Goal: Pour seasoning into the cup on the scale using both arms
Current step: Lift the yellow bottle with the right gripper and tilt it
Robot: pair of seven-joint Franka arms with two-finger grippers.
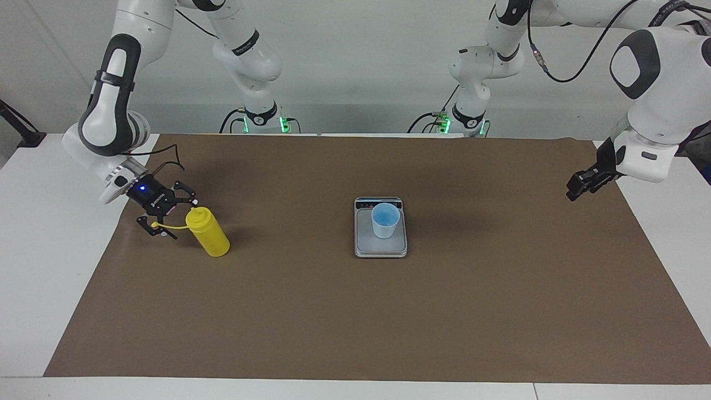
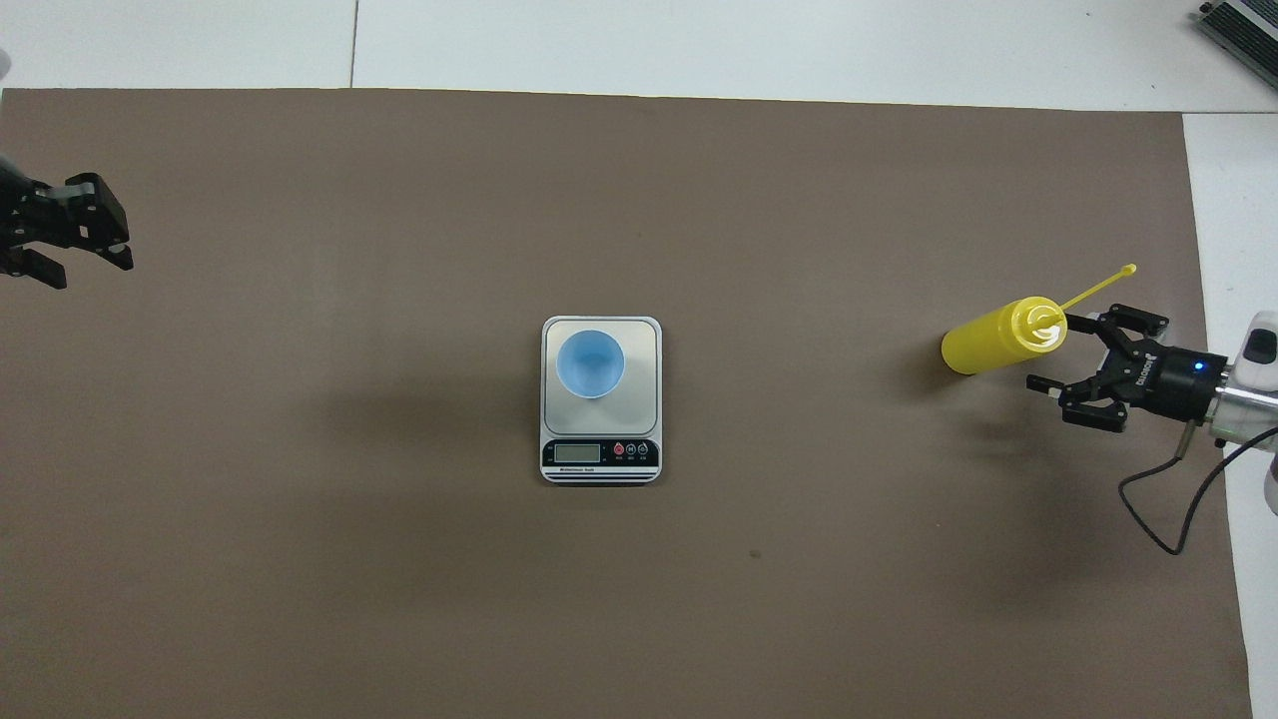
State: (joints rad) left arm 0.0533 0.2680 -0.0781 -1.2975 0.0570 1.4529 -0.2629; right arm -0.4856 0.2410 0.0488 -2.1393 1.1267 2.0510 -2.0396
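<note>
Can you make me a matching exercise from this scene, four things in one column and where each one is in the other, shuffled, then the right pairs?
1. cup
2. seasoning bottle
3. left gripper
4. scale

A. open, beside the right gripper
B. mid-table, on the brown mat
C. on the weighing plate
D. moving over the left arm's end of the mat

Pairs: 1-C, 2-A, 3-D, 4-B

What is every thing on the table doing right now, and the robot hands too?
seasoning bottle: standing upright on the brown mat, cap on, strap sticking out sideways.
cup: upright on the scale, looks empty.
scale: flat on the mat, display end toward the robots.
right hand: open, beside the bottle's top, not gripping it.
left hand: in the air at the mat's edge, moving.
</note>
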